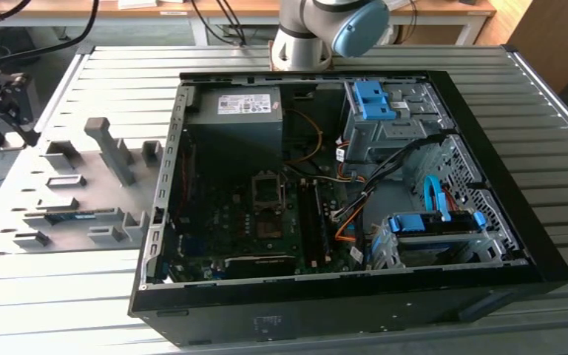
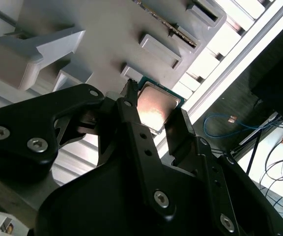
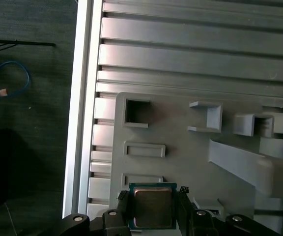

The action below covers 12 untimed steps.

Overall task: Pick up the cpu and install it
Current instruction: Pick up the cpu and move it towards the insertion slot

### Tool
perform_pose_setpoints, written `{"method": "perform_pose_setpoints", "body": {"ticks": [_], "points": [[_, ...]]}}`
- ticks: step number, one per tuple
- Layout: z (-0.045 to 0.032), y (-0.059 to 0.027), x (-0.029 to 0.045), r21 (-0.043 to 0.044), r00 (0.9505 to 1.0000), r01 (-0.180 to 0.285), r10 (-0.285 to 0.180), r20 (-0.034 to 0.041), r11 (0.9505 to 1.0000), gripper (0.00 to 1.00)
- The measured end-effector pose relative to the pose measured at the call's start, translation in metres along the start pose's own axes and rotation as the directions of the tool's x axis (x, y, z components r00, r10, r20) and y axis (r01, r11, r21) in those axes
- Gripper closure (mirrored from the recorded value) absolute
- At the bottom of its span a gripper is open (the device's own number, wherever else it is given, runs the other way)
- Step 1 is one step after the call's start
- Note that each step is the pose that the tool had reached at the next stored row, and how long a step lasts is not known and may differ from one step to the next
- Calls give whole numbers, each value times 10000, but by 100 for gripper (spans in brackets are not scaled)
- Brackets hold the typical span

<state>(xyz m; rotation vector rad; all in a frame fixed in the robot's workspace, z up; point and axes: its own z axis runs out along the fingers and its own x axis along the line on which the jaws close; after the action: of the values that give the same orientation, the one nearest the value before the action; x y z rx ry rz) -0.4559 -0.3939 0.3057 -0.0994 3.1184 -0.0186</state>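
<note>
REMOTE CPU PICK: My end effector [image 3: 154, 196] is clamped on the cpu [image 3: 153, 209], its two black fingers [image 3: 183, 206] pressed against opposite edges of the chip, as the first wrist view shows. The chip's dull silver face is turned toward the camera, framed by a thin green border. It sits over the corner of the grey parts tray [image 3: 181, 128] that lies nearest the rim of the slatted metal counter [image 3: 181, 54]. The chip is clear of the tray. Past the counter's rim, a blue cable [image 3: 14, 81] lies looped on the dark floor [image 3: 28, 147].

The second wrist view catches the same grip from a lower angle, with the tray's raised blocks and pockets beyond the chip.

In the exterior view, the open computer case [image 1: 313, 314] lies on its side on the counter, just to the exterior view's right of the tray. The dark square socket frame [image 1: 267, 188] sits on the board near the middle of the case, well apart from the tray. The base of the arm [image 1: 309, 37] stands at the counter's far edge, behind the case.
</note>
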Motion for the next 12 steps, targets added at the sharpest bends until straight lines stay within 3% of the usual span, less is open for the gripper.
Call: {"method": "perform_pose_setpoints", "body": {"ticks": [12], "points": [[-158,-2,-3,0,10000,0,0,0,10000,53]]}}
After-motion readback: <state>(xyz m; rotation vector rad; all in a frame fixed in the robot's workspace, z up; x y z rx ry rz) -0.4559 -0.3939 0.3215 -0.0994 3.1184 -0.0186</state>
